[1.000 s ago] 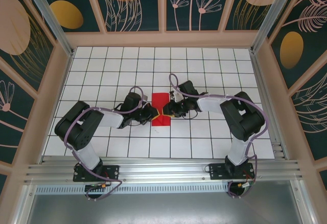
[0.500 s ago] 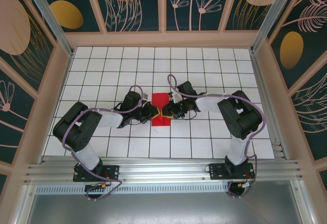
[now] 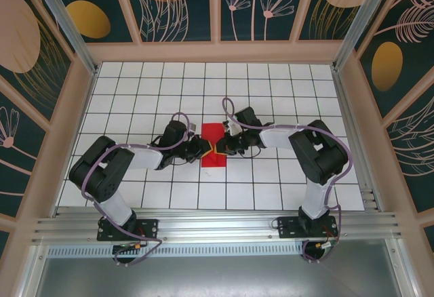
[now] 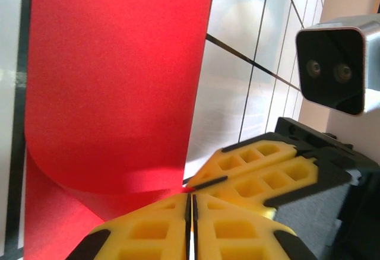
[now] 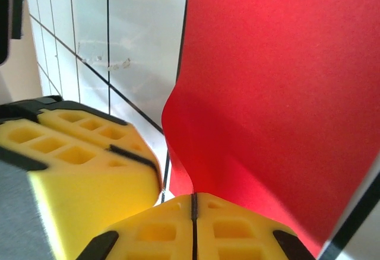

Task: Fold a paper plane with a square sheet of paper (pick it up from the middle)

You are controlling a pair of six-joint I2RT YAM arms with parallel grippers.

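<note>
The square sheet of paper (image 3: 214, 134), bright red, lies on the white grid table (image 3: 271, 87) doubled over into a strip one tile wide. Its upper layer bows up in a soft curl (image 4: 113, 76), not pressed flat. My left gripper (image 3: 207, 150) comes in from the left and my right gripper (image 3: 218, 149) from the right. They meet tip to tip at the paper's near middle. In the right wrist view my right gripper (image 5: 193, 197) is shut on the paper (image 5: 279, 94). My left gripper (image 4: 191, 196) pinches the same edge, its pads a hair apart. A paper plane is out of view.
Wooden walls (image 3: 61, 141) with dark leaf panels fence the table on three sides. A metal rail (image 3: 217, 229) with both arm bases runs along the near edge. White tiles lie bare around the paper.
The right gripper's fingers have closed onto the paper's edge. Both arms have hardly moved, and the paper stays where it was.
</note>
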